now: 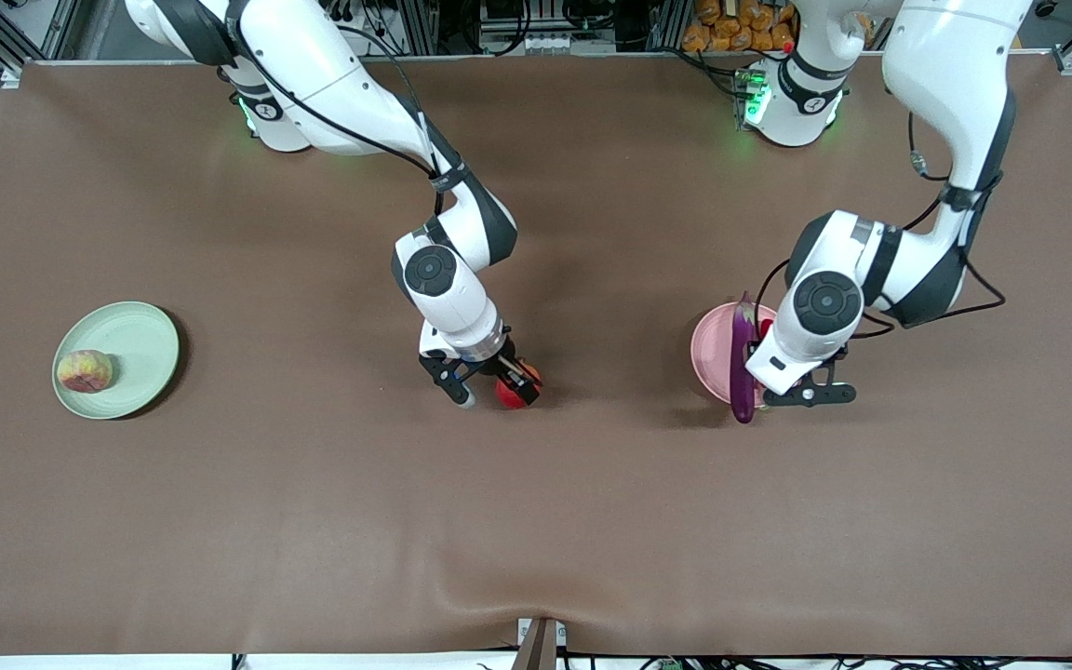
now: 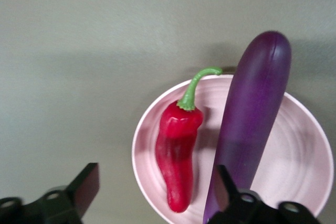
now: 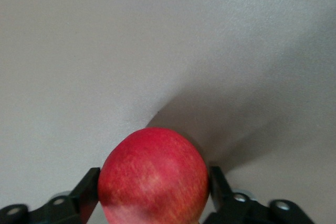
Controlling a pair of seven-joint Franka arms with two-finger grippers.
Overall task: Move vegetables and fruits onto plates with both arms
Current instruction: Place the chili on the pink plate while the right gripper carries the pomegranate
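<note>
The red apple (image 1: 513, 391) (image 3: 155, 177) rests on the brown table near its middle. My right gripper (image 1: 496, 389) (image 3: 155, 187) is just starting to close on it, one finger at each side. The pink plate (image 1: 711, 349) (image 2: 299, 150) holds the purple eggplant (image 1: 742, 368) (image 2: 252, 119), which overhangs the rim, and the red chili pepper (image 1: 765, 328) (image 2: 178, 150) beside it. My left gripper (image 1: 778, 386) (image 2: 156, 182) hovers just over this plate, open and holding nothing. The peach (image 1: 84, 370) lies on the green plate (image 1: 140, 340) toward the right arm's end.
The brown table cover (image 1: 536, 521) spreads wide nearer the front camera. Both arm bases (image 1: 792, 102) stand along the table's back edge.
</note>
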